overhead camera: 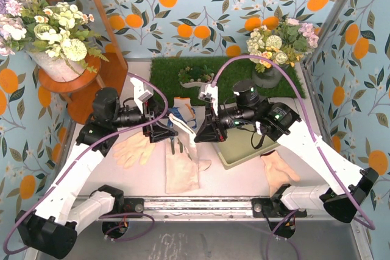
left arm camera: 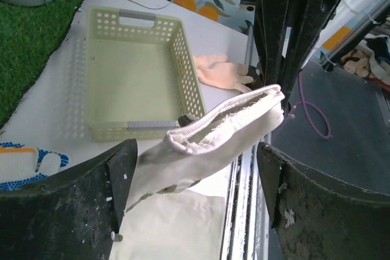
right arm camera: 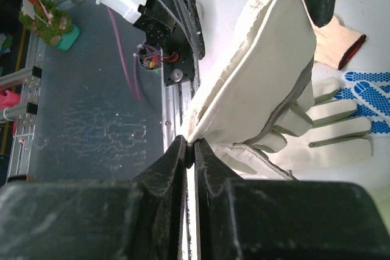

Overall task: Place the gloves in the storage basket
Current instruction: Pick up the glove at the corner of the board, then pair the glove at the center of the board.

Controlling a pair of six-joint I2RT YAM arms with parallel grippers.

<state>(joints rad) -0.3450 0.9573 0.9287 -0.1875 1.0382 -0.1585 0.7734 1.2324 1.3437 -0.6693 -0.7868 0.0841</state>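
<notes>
1. The right gripper was clamped shut on the cuff edge of the grey-and-cream work glove. The cloth was pinched between its two fingers.
2. The work glove hung from that grip. Its lower part hung above the table.
3. The left gripper had its jaws spread wide, one finger on each side of the raised cuff, which lay in the gap between them. Whether either finger touched the cloth could not be told.
4. The storage basket sat on the table beyond the held glove, to the right of both grippers, and every glove lay outside it.
5. The left peach-tan glove lay flat beside the left arm. The right peach-tan glove lay just in front of the basket.
6. The blue-and-white glove lay behind the grippers, near the edge of the grass mat.
7. From above, the right arm covered the back part of the basket, and the two grippers' tips did not overlap, so they were easy to tell apart.
8. Both wrist views cut the blue-and-white glove off at the frame edge.
</notes>
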